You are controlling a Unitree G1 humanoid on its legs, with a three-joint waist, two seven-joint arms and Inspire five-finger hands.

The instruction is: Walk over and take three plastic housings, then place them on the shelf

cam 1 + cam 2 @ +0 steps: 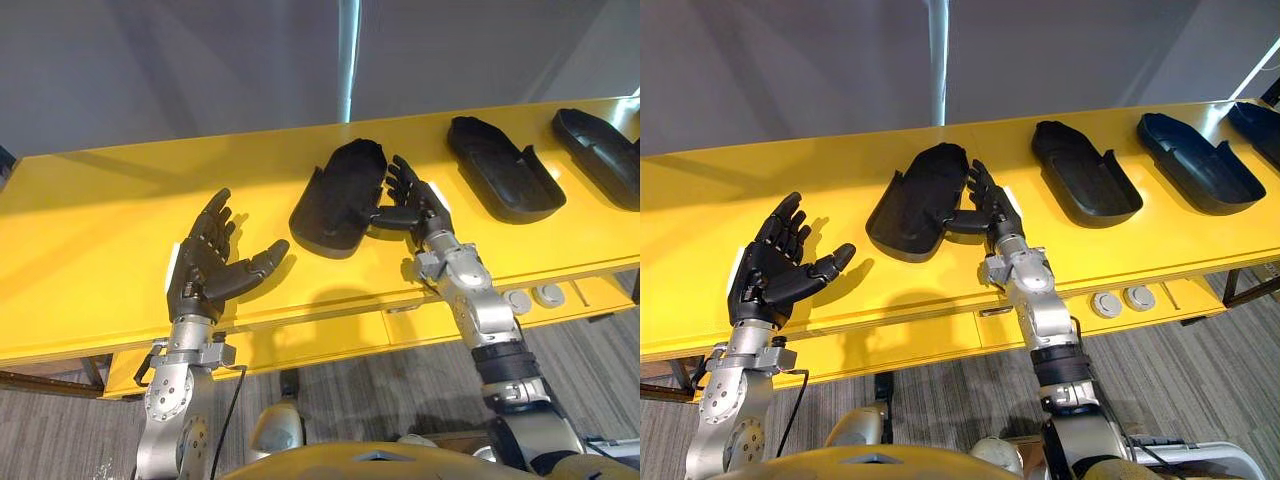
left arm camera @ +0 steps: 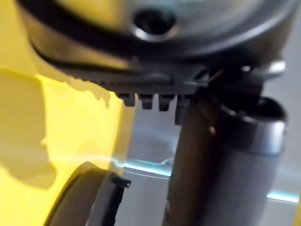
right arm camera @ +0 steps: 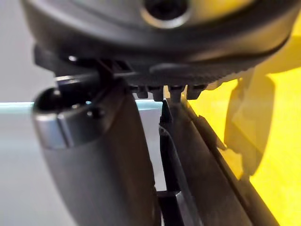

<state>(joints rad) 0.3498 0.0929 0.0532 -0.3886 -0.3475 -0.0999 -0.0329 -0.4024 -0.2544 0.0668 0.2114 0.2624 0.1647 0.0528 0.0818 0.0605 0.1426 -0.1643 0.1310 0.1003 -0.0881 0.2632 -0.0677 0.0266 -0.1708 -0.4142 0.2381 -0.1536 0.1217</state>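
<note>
1. Holding the right hand open at the right-side rim of the nearest plastic housing, not yet pinching: thumb over the inside, fingers by the outer wall. Confirmed in the right wrist view, rim running between thumb and fingers.
2. Placed mid-width on the yellow tabletop, seemingly tipped up on the right side. Cannot tell whether its far edge touches the surface.
3. Holding nothing in the left hand: spread, palm facing right, over the tabletop's front edge, well apart from that housing.
4. Further right on the same tabletop: second plastic housing, third plastic housing and fourth plastic housing, hollow side up, untouched.
5. Judged stage: first pick-up only just under way, none of the three taken, shelf placing all to do.
6. Risk: pivoting. One-edge pinch on a wide shell, so likely to swing down around the thumb once lifted clear.
7. Risk: slipping out. Thin smooth plastic wall, small contact area, worse with a quick lift or with sway from walking.
8. Risk: dropping onto the tabletop, given how far the housing sits from the front edge.
9. Risk: no backup. Left hand too far off to catch or support the free side unless brought under first.
</note>
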